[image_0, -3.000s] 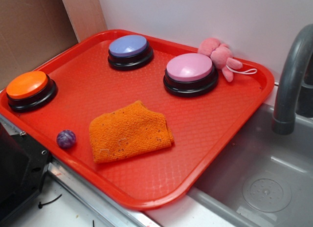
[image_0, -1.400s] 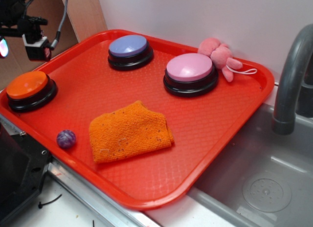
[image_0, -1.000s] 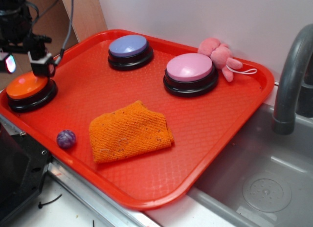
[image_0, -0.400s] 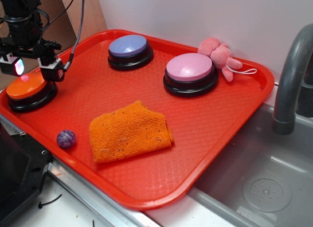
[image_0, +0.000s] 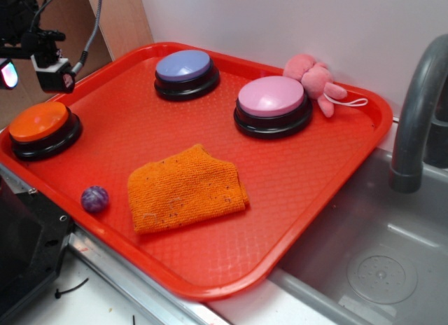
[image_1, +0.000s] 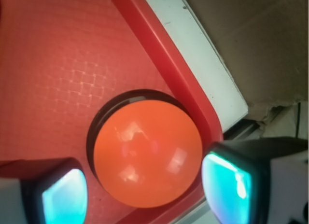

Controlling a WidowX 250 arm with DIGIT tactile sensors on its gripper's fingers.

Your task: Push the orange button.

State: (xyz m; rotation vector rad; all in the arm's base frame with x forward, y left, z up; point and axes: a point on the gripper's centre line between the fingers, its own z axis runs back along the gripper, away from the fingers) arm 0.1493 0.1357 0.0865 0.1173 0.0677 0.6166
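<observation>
The red tray (image_0: 301, 178) is taking up most of the counter beside the sink (image_0: 378, 262), and it is serving as the stage for everything else, its raised rim keeping the loose pieces from sliding off. The gripper (image_0: 31, 69) is hanging at the tray's far left corner, directly over the orange button (image_0: 40, 122) and clear of it; in the wrist view the two fingers (image_1: 231, 180) are standing well apart, one to each side of the orange dome (image_1: 147, 156), so the jaws are spread with nothing between them. That looks to me like a lined-up stance for pressing straight down.

The orange button is sitting hard against the left rim, apart from the pink button (image_0: 271, 97) and the blue-purple button (image_0: 184, 67) along the back. The folded orange cloth (image_0: 185, 188) is lying mid-tray, out of the way. The pink plush toy (image_0: 315, 80) is leaning at the back rim, and the small purple ball (image_0: 94, 198) is resting near the front edge.
</observation>
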